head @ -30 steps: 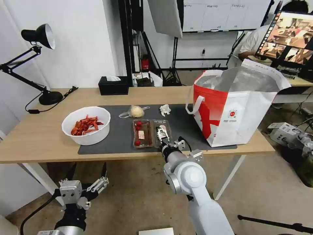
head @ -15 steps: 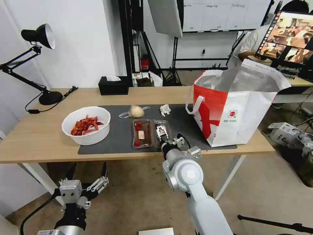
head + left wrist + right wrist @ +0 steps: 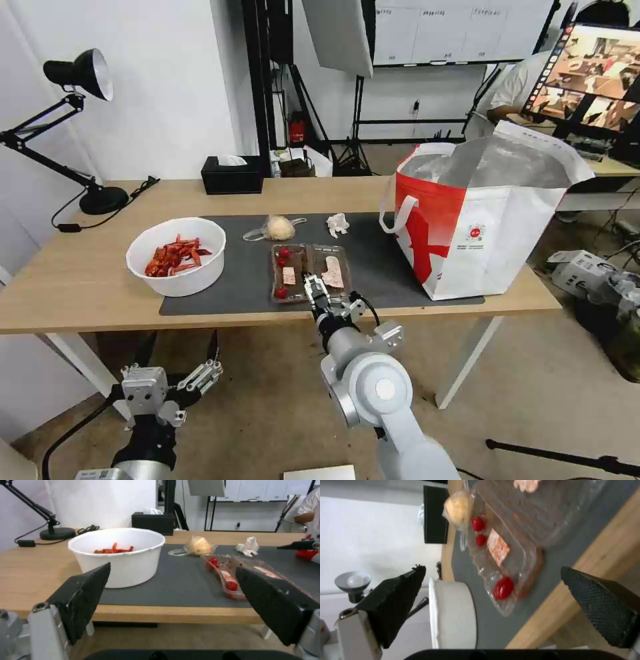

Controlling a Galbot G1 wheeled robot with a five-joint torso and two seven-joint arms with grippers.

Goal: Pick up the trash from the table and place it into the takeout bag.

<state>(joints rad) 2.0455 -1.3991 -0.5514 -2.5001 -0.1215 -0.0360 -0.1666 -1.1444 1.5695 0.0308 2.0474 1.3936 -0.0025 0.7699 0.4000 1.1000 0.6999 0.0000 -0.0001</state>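
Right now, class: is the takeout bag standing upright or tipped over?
Upright. The takeout bag stands on its base on the table, its mouth open upward showing silver lining.

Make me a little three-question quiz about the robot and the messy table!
1. True or false: the right gripper, open, is at the clear plastic clamshell tray.
2. What fills the round white bowl? A) red shells B) tissue
3. Fill in: the crumpled white tissue lies on the dark grey ___.

Key: 1 true; 2 A; 3 mat. The left gripper waits low, open; the red-and-white takeout bag stands open.
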